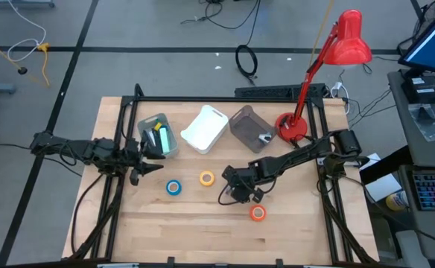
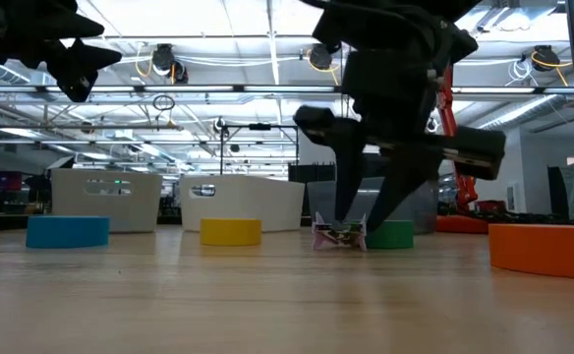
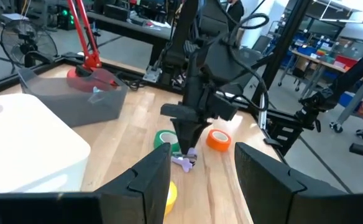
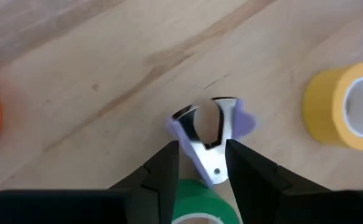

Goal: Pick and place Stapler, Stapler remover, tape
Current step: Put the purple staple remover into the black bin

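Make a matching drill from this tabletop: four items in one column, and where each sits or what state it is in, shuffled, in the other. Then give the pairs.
Items
1. purple staple remover
2. orange tape roll
3. blue tape roll
4. left gripper

Places or states
A. alone in the table's front half, just front of the right gripper
B. open, above the table's left side by the left bin
C. between the right gripper's fingertips, on the wood
D. beside the yellow tape roll, on the side toward the left arm

Pairs: 1-C, 2-A, 3-D, 4-B
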